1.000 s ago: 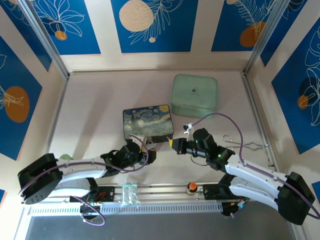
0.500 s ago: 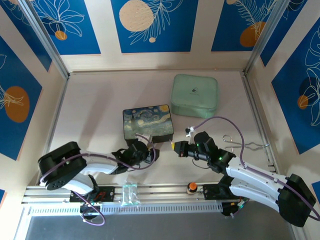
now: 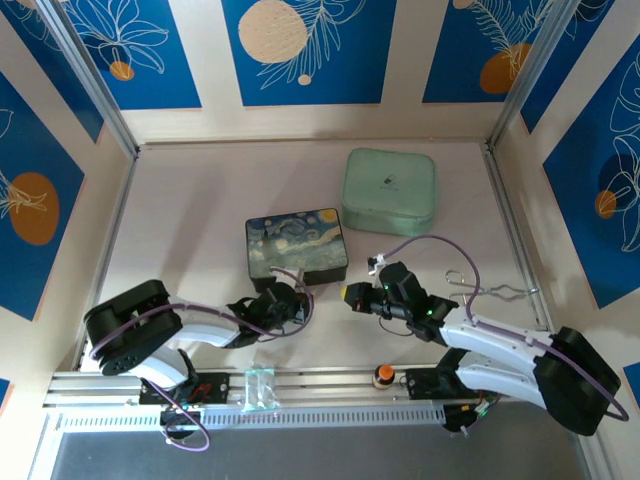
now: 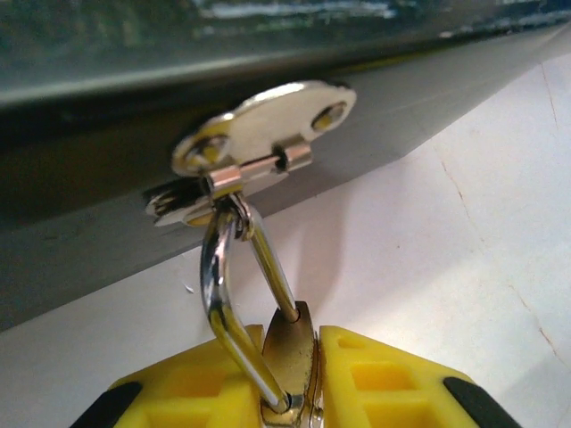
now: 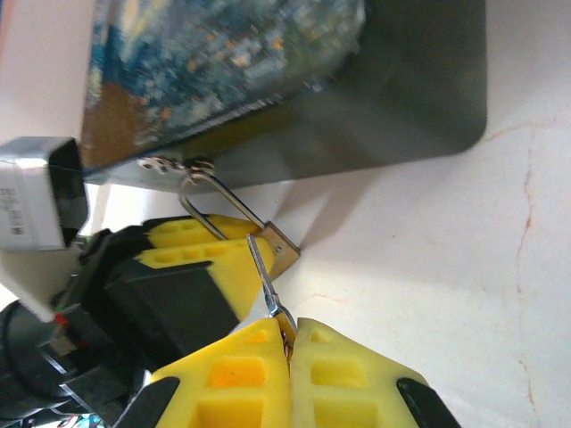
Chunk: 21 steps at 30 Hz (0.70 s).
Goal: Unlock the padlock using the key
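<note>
Clamping 1 padlock [image 5: 284, 252]: L gripper [image 4: 293, 339]; R gripper [image 5: 287, 334] pinches 1 key [image 5: 265, 276]; padlock hung on 1 starry box [image 3: 296, 243].

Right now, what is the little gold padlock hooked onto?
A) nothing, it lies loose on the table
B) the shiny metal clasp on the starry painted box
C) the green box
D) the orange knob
B: the padlock has its silver loop through the metal clasp on the side of the starry painted box, and the left gripper pinches its body.
</note>
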{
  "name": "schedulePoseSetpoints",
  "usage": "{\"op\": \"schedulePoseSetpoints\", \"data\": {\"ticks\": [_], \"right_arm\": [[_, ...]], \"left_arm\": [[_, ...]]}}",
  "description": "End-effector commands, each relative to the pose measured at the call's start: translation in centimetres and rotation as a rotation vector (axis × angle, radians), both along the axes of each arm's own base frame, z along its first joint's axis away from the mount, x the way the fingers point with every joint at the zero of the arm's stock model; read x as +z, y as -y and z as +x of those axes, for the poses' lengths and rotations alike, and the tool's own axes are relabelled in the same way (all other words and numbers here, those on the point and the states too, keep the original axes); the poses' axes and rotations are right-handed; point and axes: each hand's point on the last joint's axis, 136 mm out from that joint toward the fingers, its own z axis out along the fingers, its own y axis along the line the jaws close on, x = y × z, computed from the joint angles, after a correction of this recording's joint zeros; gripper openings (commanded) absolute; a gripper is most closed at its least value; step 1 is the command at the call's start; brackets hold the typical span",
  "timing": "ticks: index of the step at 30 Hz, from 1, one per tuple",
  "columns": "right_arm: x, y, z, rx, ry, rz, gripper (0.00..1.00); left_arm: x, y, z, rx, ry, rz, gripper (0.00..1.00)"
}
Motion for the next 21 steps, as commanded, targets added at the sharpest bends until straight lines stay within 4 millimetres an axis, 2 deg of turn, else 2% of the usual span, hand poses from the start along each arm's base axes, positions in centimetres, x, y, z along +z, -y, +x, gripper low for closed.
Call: {"op": "schedulePoseSetpoints", "data": {"ticks": [1, 6, 7, 10, 14, 17, 21], "right_arm": [[-0.7, -0.6, -0.2, -0.019, -0.036, 0.016, 0.00], [-2.3, -0.3, -0.4, -0.054, -0.089, -0.013, 0.00], [-2.5, -0.3, -0.4, -0.057, -0.094, -0.016, 0.00], [-2.7, -0.2, -0.4, -0.061, -0.097, -0.019, 0.00], [-2.7, 0.0, -0.4, -0.069, -0.093, -0.030, 0.00], [-2.7, 0.0, -0.4, -0.068, -0.090, -0.032, 0.00], [-3.0, -0.1, -0.7, -0.058, -0.098, -0.039, 0.00]], "left_arm": [[1.6, 0.5, 0.5, 0.054, -0.004, -0.073, 0.20], [0.5, 0.2, 0.7, 0.066, -0.024, -0.005, 0.27], [0.2, 0.2, 0.7, 0.066, -0.024, 0.005, 0.31], [-0.3, -0.1, 0.8, 0.074, -0.019, 0.042, 0.34], [-0.9, 0.1, 0.9, 0.073, -0.003, 0.067, 0.34], [-2.1, 0.0, 0.8, 0.083, 0.005, 0.104, 0.37], [-2.5, 0.0, 0.7, 0.095, 0.013, 0.101, 0.34]]}}
